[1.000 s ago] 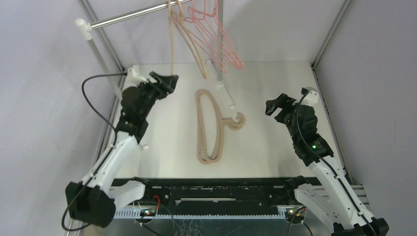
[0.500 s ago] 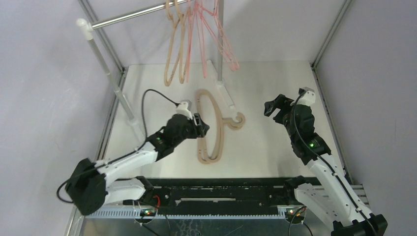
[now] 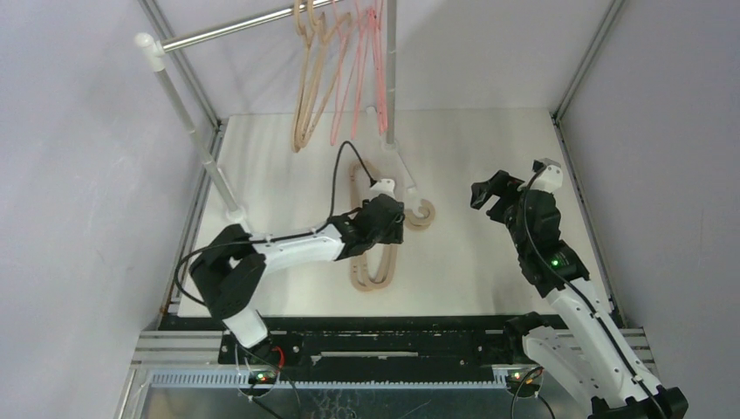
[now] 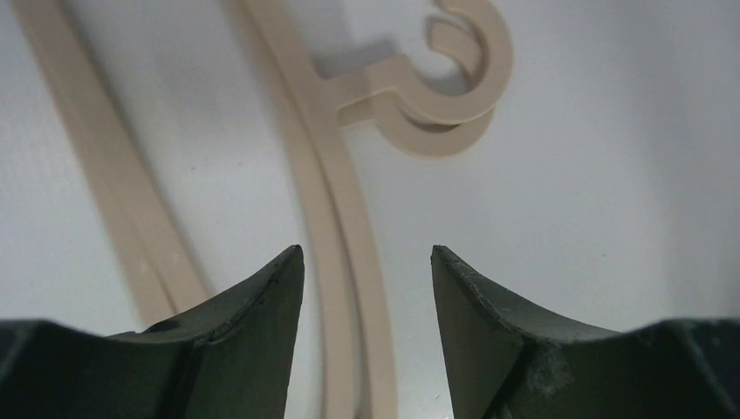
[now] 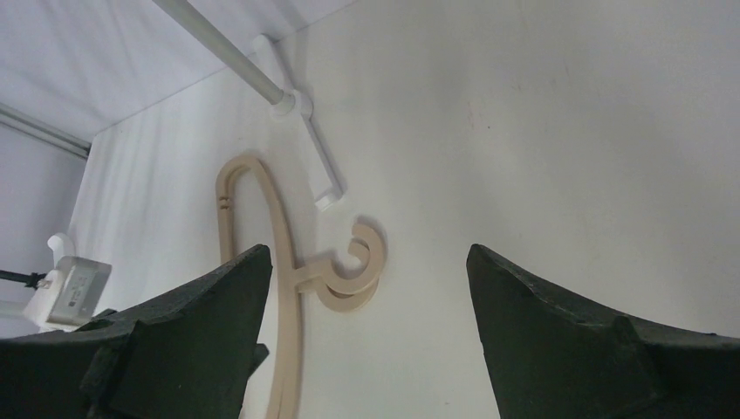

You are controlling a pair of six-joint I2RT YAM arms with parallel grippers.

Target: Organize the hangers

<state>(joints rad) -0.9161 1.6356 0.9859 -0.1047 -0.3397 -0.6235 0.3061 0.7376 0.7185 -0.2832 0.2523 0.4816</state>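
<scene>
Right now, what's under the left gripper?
Stacked beige hangers lie flat on the table. Their curved shoulder runs between the open left gripper fingers, with the hook beyond. From the top camera, the gripper covers their middle. Whether the fingers touch the table cannot be seen.

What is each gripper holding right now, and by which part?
Nothing is held. The left gripper is open, its jaws on either side of the curved shoulder of the beige hangers near the hook, not closed. The right gripper is open and empty.

Nothing legible shows: no lettering, label, brand mark or number on the beige hangers or anything around them.
</scene>
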